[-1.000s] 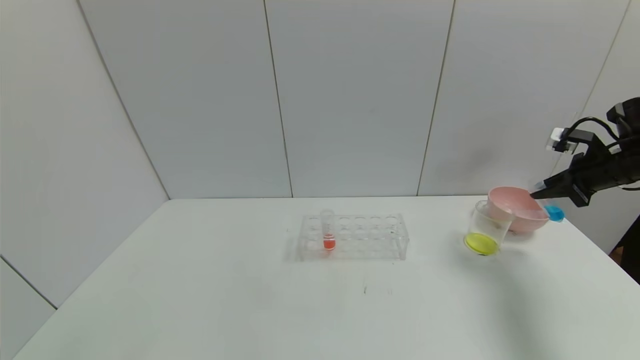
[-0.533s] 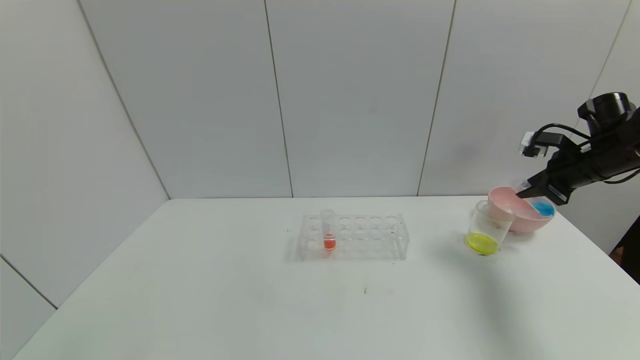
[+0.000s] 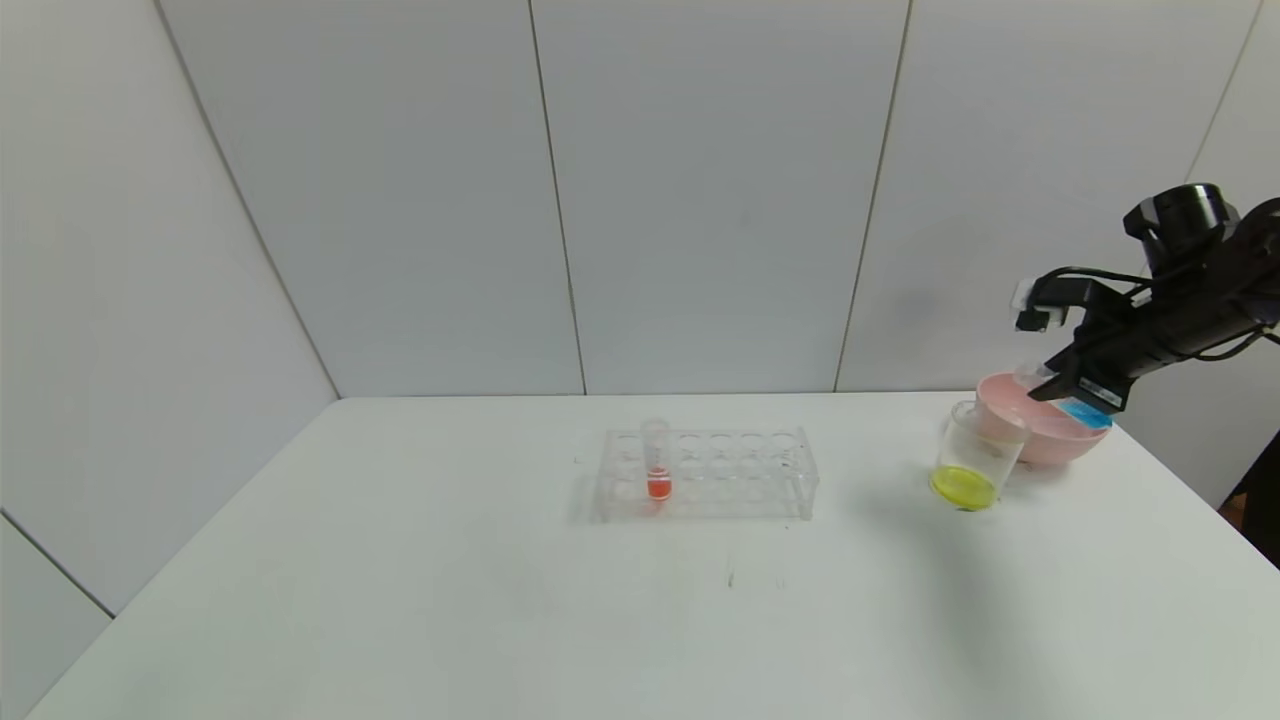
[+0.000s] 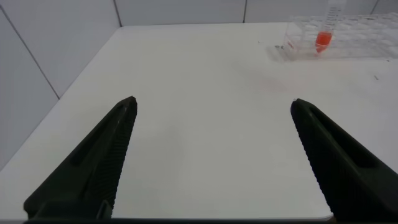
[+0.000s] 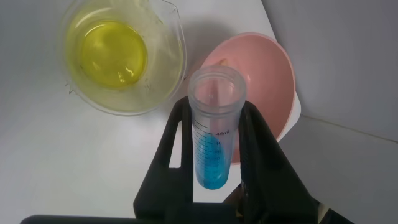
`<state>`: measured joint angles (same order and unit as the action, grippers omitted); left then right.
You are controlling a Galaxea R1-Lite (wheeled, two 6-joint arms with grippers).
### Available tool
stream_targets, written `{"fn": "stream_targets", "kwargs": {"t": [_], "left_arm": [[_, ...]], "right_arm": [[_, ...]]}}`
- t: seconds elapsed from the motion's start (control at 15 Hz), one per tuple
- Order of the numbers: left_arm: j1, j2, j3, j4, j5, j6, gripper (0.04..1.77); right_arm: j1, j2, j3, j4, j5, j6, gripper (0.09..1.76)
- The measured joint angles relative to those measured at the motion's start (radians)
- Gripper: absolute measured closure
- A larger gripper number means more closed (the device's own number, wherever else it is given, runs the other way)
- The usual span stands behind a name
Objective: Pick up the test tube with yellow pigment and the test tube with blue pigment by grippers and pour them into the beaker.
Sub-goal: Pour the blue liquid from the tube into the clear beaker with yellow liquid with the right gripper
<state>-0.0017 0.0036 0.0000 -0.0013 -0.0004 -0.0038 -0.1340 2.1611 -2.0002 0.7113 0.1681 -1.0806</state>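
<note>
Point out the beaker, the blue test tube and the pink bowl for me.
beaker (image 3: 968, 462), head view, on its clear wall.
test tube with blue pigment (image 5: 213, 149), right wrist view, on its blue-filled middle.
pink bowl (image 5: 273, 74), right wrist view, on its inner wall.

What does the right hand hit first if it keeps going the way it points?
Probably the pink bowl: the right hand, shut on the test tube with blue pigment, points down-left over its rim. The beaker lies just beyond. Depth is unclear.
</note>
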Motion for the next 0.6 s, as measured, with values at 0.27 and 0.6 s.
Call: {"fn": "stream_targets", "kwargs": {"t": [0.27,0.6], "left_arm": [[0.000,0.000,0.000,0.000,0.000,0.000,0.05],[0.000,0.000,0.000,0.000,0.000,0.000,0.05]], "right_arm": [[0.026,-0.002,0.000,0.033,-0.056,-0.032,1.36],[0.061,-0.010,0.000,0.087,-0.136,-0.052,1.36]]}}
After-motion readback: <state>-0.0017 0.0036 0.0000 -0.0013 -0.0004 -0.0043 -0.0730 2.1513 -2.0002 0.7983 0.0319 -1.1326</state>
